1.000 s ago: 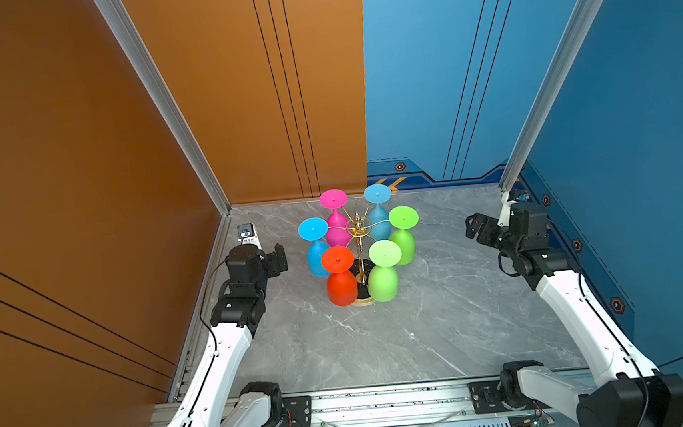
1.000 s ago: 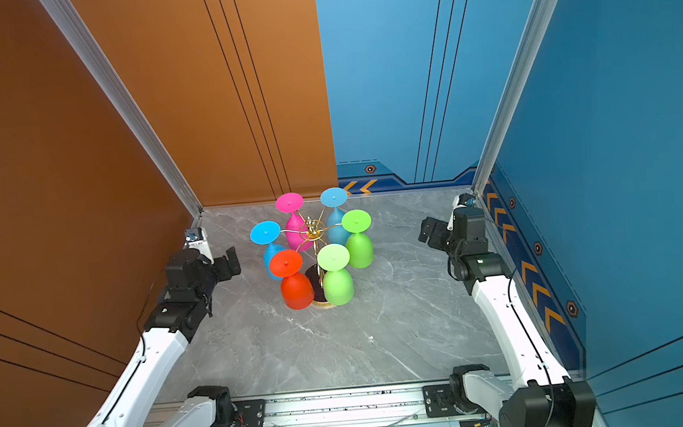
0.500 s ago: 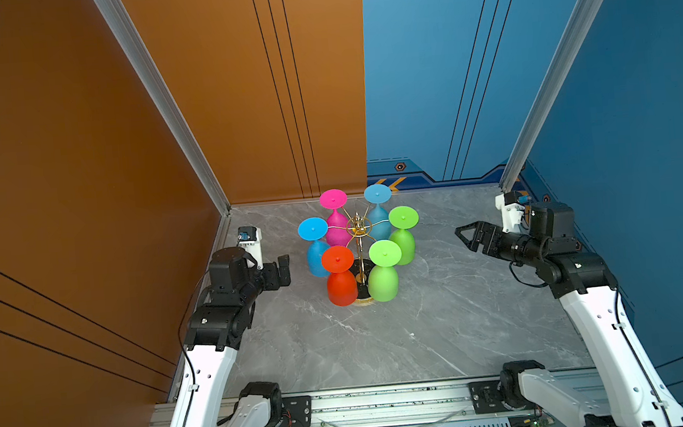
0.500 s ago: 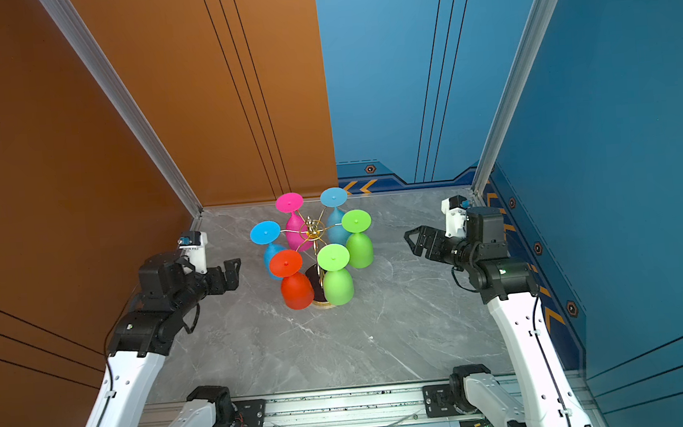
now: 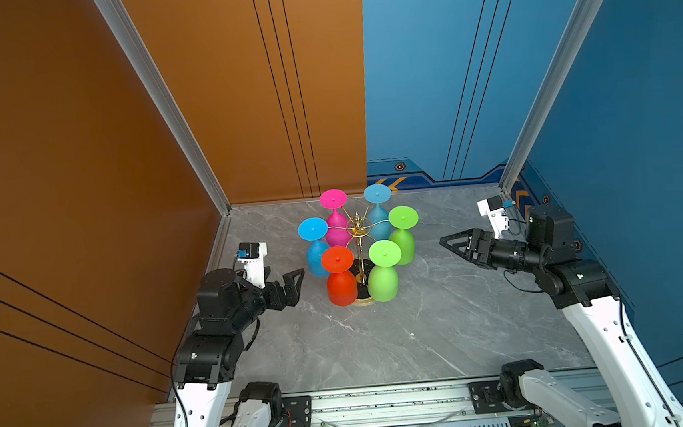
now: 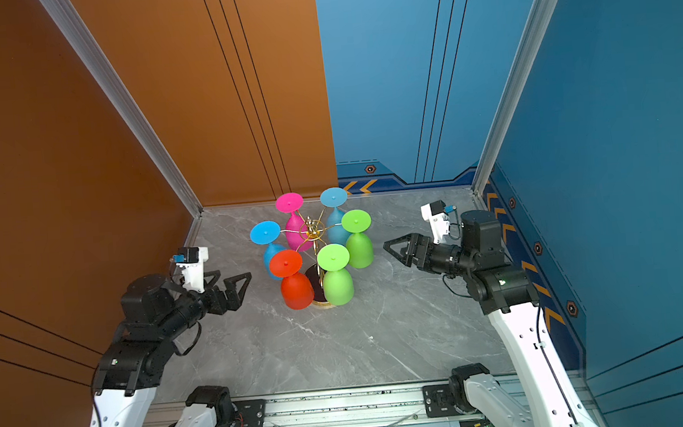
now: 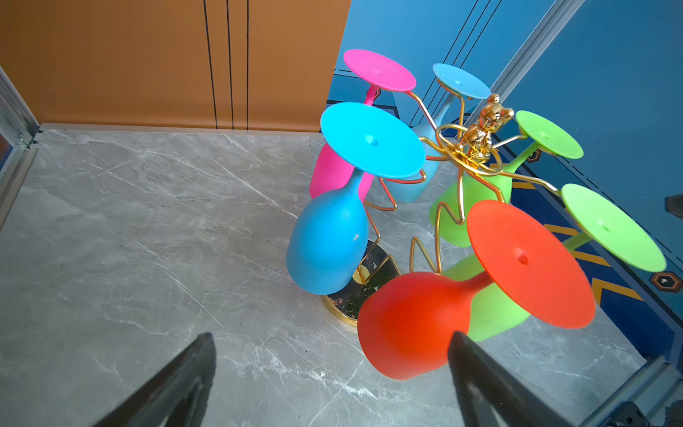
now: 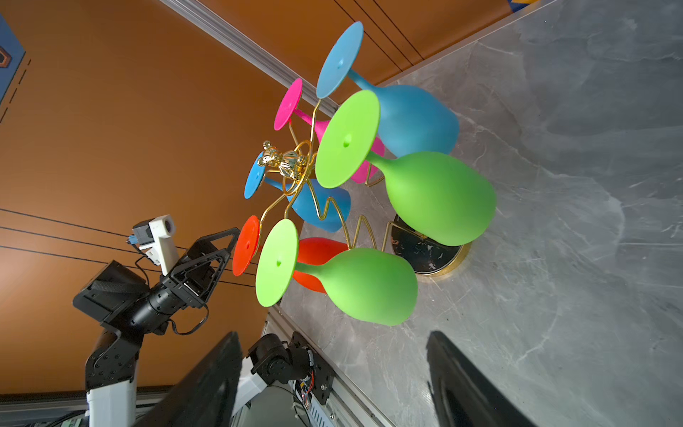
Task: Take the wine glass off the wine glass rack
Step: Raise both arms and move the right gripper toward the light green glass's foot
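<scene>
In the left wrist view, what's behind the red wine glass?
A lime-green plastic wine glass, its bowl mostly covered, and the gold wire rack's round black marbled base, partly hidden.

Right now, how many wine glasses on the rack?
6, all hanging upside down on the wine glass rack: pink glass and pale blue glass at back, bright blue glass left, green glass right, red glass and second green glass in front. None seems hidden.

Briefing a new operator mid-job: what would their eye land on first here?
The gold wine glass rack toward the back of the marble table, hung with six bright upside-down glasses; the red wine glass hangs at the front. The left gripper and right gripper flank it, jaws open and empty.
</scene>
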Robot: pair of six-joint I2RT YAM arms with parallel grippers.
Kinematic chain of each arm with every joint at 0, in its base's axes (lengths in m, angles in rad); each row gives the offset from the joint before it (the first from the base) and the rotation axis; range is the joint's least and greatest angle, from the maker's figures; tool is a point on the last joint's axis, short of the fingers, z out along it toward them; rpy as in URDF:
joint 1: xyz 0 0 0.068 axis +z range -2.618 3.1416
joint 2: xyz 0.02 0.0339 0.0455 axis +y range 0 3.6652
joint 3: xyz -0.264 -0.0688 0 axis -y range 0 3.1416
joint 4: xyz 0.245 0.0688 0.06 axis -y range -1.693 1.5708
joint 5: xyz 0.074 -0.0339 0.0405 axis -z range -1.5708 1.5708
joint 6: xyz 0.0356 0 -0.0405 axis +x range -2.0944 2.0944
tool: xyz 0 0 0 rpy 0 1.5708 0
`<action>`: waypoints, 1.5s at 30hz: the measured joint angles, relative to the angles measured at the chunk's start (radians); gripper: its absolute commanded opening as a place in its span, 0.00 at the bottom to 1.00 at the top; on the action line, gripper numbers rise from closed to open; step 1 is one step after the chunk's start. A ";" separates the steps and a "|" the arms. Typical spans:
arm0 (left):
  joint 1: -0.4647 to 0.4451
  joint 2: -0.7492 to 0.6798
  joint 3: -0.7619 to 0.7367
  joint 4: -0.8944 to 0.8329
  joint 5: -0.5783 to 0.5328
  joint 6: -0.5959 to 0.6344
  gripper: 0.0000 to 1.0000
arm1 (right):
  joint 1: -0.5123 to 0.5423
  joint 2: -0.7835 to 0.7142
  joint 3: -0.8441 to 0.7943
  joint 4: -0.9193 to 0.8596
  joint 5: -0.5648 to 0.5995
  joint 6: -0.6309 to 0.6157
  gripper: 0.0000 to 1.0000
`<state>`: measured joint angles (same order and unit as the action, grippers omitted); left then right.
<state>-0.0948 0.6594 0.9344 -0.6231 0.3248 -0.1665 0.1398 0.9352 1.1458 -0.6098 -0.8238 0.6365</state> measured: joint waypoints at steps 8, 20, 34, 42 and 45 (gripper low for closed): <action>0.000 -0.035 -0.039 -0.005 0.029 0.000 0.98 | 0.104 0.030 -0.018 0.084 -0.011 0.082 0.68; 0.000 -0.085 -0.093 -0.009 0.055 0.000 0.98 | 0.281 0.134 -0.018 0.121 0.067 0.096 0.60; 0.000 -0.104 -0.147 -0.010 0.055 0.000 0.98 | 0.343 0.208 -0.018 0.237 0.120 0.151 0.47; 0.000 -0.124 -0.159 -0.011 0.055 0.000 0.98 | 0.356 0.228 -0.018 0.269 0.122 0.175 0.38; 0.000 -0.130 -0.161 -0.011 0.055 0.000 0.98 | 0.358 0.231 -0.018 0.278 0.122 0.178 0.35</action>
<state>-0.0948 0.5297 0.7734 -0.6346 0.3801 -0.1665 0.4976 1.1660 1.1282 -0.3317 -0.7013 0.8143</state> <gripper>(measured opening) 0.979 0.368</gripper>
